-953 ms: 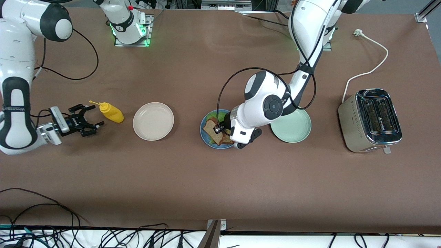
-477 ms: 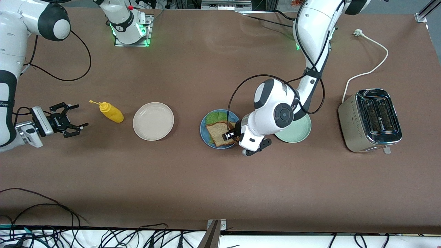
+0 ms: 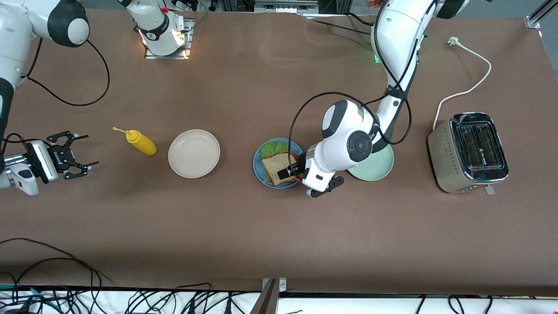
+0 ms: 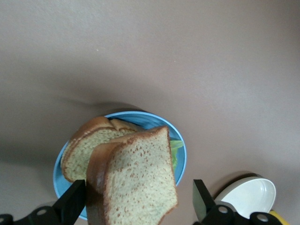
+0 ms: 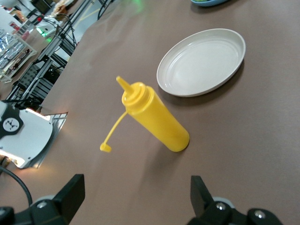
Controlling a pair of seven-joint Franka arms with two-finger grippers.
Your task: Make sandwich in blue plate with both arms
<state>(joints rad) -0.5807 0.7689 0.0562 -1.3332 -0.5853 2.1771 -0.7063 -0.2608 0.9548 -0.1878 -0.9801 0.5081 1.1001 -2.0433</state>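
The blue plate [image 3: 256, 167] sits mid-table with a green lettuce leaf [image 3: 269, 149] and a brown bread slice [image 3: 275, 165] lying on top. In the left wrist view a lower slice [image 4: 82, 147] lies on the plate [image 4: 183, 151], and the top slice [image 4: 136, 178] leans over it with lettuce [image 4: 176, 149] peeking out beside it. My left gripper [image 3: 290, 170] is at the plate's edge, open, its fingers [image 4: 74, 202] spread either side of the top slice. My right gripper [image 3: 72, 155] is open and empty at the right arm's end of the table, beside the yellow bottle [image 3: 140, 142].
A cream-white plate [image 3: 194, 153] lies between the bottle and the blue plate. A pale green plate [image 3: 375, 168] lies partly under the left arm. A toaster [image 3: 473, 150] with its cord [image 3: 468, 52] stands at the left arm's end. The right wrist view shows the bottle [image 5: 154, 119] and cream plate [image 5: 201, 61].
The left gripper shifted from over the plate to its edge toward the green plate; more of the lettuce now shows beside the top slice. The right gripper drew away from the bottle toward its table end.
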